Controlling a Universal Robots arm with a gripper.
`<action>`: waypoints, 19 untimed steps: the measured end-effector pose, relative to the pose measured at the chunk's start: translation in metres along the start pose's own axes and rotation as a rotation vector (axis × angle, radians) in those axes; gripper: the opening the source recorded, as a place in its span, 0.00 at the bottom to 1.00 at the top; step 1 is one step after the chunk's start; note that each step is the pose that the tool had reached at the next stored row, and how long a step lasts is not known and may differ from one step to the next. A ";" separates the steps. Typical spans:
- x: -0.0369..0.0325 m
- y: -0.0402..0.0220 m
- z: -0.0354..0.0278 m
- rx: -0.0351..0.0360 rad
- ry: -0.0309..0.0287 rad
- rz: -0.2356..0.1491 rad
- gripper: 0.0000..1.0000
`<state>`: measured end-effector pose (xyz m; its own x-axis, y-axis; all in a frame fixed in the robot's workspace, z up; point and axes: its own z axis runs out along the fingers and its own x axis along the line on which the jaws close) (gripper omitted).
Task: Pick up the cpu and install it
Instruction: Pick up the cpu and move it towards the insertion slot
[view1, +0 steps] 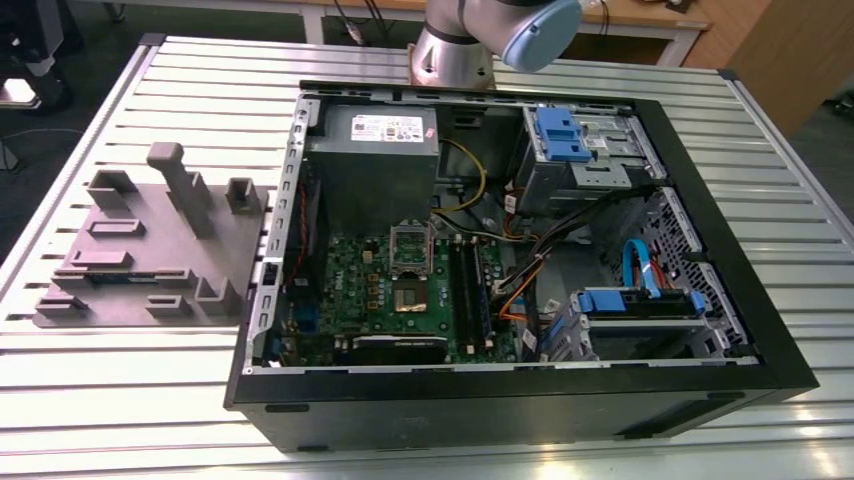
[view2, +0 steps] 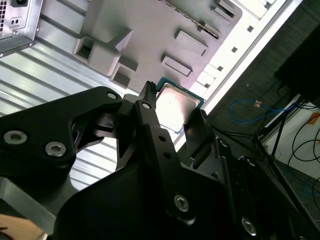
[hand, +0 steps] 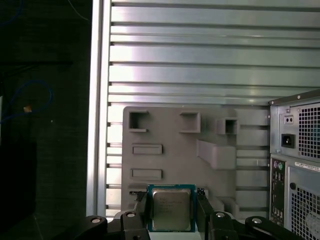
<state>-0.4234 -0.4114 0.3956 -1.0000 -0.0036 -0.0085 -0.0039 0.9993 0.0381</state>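
Looking down the wrist here: gripper (hand: 171, 197) clamped on the cpu (hand: 171, 212), with a black finger (hand: 202, 210) pressed against each of two opposite edges. Holding it flat, silver-grey lid facing the first wrist camera, thin teal rim around it. Same story in the second wrist view: cpu (view2: 177, 107) pinched in the gripper (view2: 174, 102), seen at a slant, lid catching the light.

Behind the chip in both wrist views, the grey moulded plate (hand: 175, 150) (view2: 150, 30) with its upright blocks and shallow pockets, lying on the slatted aluminium table (hand: 200, 60). Can't tell how far above the plate the chip sits, but looks clear of it. Next to the plate, the back of the PC case (hand: 300, 165).

In the exterior view, got the open PC case (view1: 534, 400) lying on its side on the table (view1: 134, 400), plate (view1: 134, 245) just beside it on the exterior view's left. Inside: green motherboard (view1: 400, 290) with the cpu socket (view1: 411, 245), power supply (view1: 380, 150) behind that, blue drive caddies (view1: 561, 135) towards the exterior view's right. Arm (view1: 467, 40) up at the far side of the case.
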 end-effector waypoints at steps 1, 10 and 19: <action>-0.0004 0.0000 0.0000 0.0000 0.0000 0.000 0.47; -0.0035 -0.0001 0.0000 0.0000 0.0000 0.000 0.47; -0.0077 -0.0001 0.0000 0.0001 0.0001 0.000 0.47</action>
<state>-0.4157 -0.4114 0.3957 -1.0000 -0.0037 -0.0084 -0.0040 0.9993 0.0380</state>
